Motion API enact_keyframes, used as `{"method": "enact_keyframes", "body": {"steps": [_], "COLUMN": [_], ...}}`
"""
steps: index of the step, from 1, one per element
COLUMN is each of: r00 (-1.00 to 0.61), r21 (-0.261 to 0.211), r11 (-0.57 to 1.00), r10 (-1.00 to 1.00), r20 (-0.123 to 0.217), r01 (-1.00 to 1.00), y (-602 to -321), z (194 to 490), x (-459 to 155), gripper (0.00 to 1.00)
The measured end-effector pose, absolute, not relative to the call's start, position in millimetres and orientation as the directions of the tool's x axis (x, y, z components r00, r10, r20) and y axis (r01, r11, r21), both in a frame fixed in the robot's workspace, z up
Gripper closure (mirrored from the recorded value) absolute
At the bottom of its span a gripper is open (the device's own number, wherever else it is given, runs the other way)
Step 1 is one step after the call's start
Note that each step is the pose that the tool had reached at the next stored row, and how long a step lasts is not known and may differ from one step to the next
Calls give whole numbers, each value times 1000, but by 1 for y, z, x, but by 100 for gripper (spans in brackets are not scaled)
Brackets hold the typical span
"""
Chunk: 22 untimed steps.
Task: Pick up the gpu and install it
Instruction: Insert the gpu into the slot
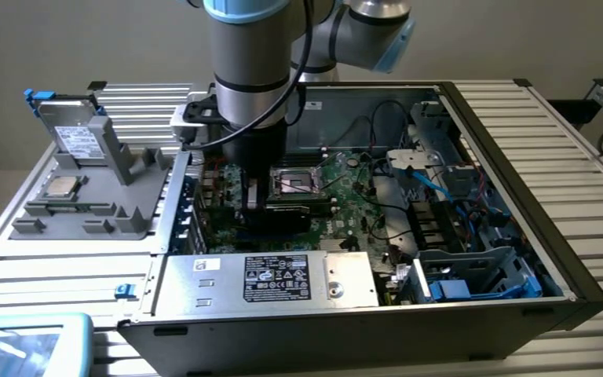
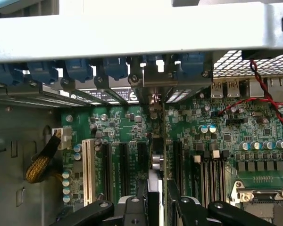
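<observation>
Gpu (image 2: 161,155) stands edge-on (a thin sliver) between jaws.

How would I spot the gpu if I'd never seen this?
Look into the open computer case at the big green motherboard. The gpu is the thin card standing on edge between the long black slots, pinched by the gripper. Everything around it lies flat; it alone stands up.

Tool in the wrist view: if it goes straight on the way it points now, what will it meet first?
Probably the green motherboard, near its black expansion slots; the gpu gripped edge-on in the tool would touch first. Depth is unclear.
</observation>
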<state>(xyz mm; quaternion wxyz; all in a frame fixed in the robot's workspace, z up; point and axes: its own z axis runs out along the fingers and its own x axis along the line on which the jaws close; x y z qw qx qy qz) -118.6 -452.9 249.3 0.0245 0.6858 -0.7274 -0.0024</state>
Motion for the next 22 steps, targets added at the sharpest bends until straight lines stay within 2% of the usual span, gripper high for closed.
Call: {"method": "enact_keyframes", "body": {"steps": [14, 22], "r00": [-56, -55], "r21": [46, 74], "r11": [58, 58], "r10": [-998, -998], "r20": [33, 34], "r01": [-997, -996], "y": [-453, -454], "z": [248, 257], "x": [-118, -113], "gripper": [73, 73]}}
